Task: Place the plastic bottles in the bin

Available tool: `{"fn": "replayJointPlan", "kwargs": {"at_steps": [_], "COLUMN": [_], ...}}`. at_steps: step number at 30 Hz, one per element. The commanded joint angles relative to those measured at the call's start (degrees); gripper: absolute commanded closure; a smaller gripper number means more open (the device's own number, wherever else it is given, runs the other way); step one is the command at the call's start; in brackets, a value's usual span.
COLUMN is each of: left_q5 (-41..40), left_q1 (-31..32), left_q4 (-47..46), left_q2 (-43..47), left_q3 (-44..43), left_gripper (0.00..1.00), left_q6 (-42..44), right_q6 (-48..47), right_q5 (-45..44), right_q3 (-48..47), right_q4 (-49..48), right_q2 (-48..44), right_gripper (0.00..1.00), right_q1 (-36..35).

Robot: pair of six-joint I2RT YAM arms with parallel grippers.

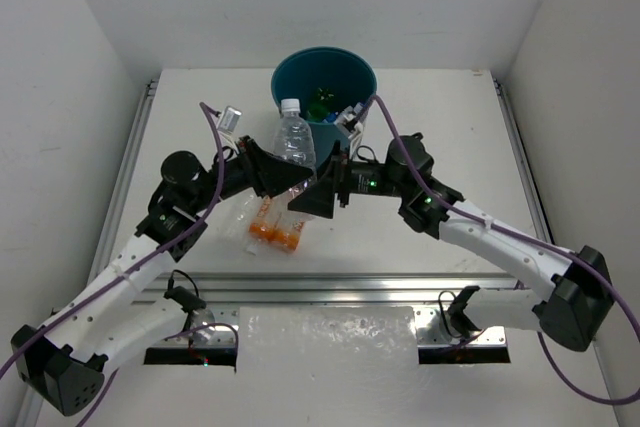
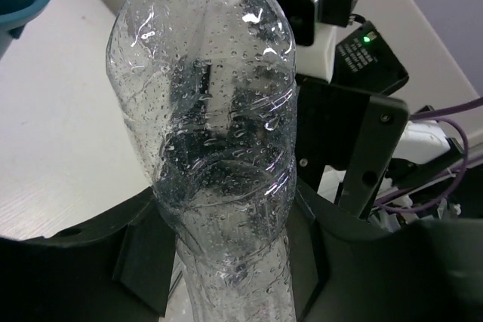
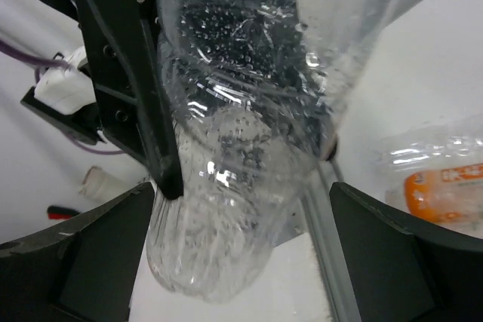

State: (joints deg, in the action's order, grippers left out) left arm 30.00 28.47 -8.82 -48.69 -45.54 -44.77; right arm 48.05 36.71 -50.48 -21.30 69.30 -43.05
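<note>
The white tabletop (image 1: 450, 117) carries the teal bin (image 1: 300, 72) at its far middle, and both arms reach in to meet just on the near side of it. Between them a clear bottle (image 1: 294, 142) stands upright off the tabletop, close to the bin's near wall but outside it. Its white cap (image 1: 290, 105) is on top, well above the rim.

The left gripper (image 2: 230, 273) has its jaws clamped on the lower body of this bottle. In the left wrist view the dark fingers (image 2: 143, 262) press in from either side and the plastic looks pinched and creased above them. Droplets cover the inside of the bottle wall.

The right gripper (image 3: 241, 254) faces it from the other side with its jaws wide apart. In the right wrist view the bottle's rounded base hangs between them, with a gap on each side and touching neither. One of the left gripper's fingers shows there as a dark bar laid against the bottle's side.

Two orange bottles (image 1: 275, 232) lie side by side on the tabletop, just nearer the arm bases than the held bottle and under the two grippers.

Inside the bin lie a green bottle (image 1: 322, 99) and a blue-labelled bottle (image 1: 350, 112), both partly hidden by the wall.
</note>
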Motion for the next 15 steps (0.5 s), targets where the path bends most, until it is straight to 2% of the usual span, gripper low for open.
{"fn": "replayJointPlan", "kwargs": {"at_steps": [1, 2, 4, 5, 6, 7, 9, 10, 11, 12, 13, 14, 15], "left_q5": [2.78, 2.96, 2.96, 2.79, 2.44, 0.69, -3.34, -10.5, -15.62, -27.33, -34.15, -41.96, -54.39], "left_q1": [0.53, 0.54, 0.62, 0.54, 0.62, 0.62, 0.62, 0.62, 0.62, 0.62, 0.62, 0.62, 0.62], "left_q4": [-9.55, -9.9, -10.69, -10.43, -10.08, -9.47, -3.43, 0.87, 12.57, 18.08, 23.7, 34.46, 38.92], "left_q2": [1.31, 1.4, 1.14, 1.05, 1.31, 1.66, 3.07, 3.33, 3.07, 2.72, 2.28, 1.06, 0.35], "left_q3": [0.28, 0.28, 0.28, 0.36, 0.54, 0.45, -2.42, -4.8, -11.61, -15.59, -19.29, -26.37, -29.66], "left_gripper": [1.0, 1.0, 1.0, 0.95, 0.87, 0.59, 0.29, 0.09, 0.04, 0.01, 0.0, 0.0, 0.0], "left_q6": [-1.81, -2.07, -2.07, -1.72, -1.29, -0.76, 2.83, 7.11, 9.16, 10.66, 12.15, 11.73, 11.12], "right_q6": [-1.37, -1.9, -0.77, 0.8, 1.34, 1.52, -1.11, -2.68, -6.36, -8.74, -11.55, -17.06, -19.55], "right_q5": [1.18, 0.22, 1.69, 4.05, 4.77, 4.95, 3.03, 2.06, -0.99, -3.37, -5.75, -11.86, -15.66], "right_q3": [-4.8, -4.98, -4.81, -4.72, -4.63, -4.54, -4.71, -5.06, -6.2, -7.17, -8.48, -11.45, -12.96], "right_q4": [-2.01, -1.3, -4.17, -7.41, -8.57, -9.28, -7.19, -3.35, -0.7, 2.29, 5.53, 11.74, 14.68], "right_q2": [0.84, 1.27, 2.68, 3.21, 4.0, 4.18, 3.39, 3.04, 2.69, 1.9, 1.63, 1.46, 1.45], "right_gripper": [0.01, 0.02, 0.19, 0.57, 0.81, 0.98, 1.0, 1.0, 1.0, 1.0, 1.0, 1.0, 1.0], "right_q1": [-3.09, -3.62, -4.24, -4.41, -4.41, -4.41, -4.5, -4.41, -4.33, -4.33, -4.33, -4.24, -4.32]}}
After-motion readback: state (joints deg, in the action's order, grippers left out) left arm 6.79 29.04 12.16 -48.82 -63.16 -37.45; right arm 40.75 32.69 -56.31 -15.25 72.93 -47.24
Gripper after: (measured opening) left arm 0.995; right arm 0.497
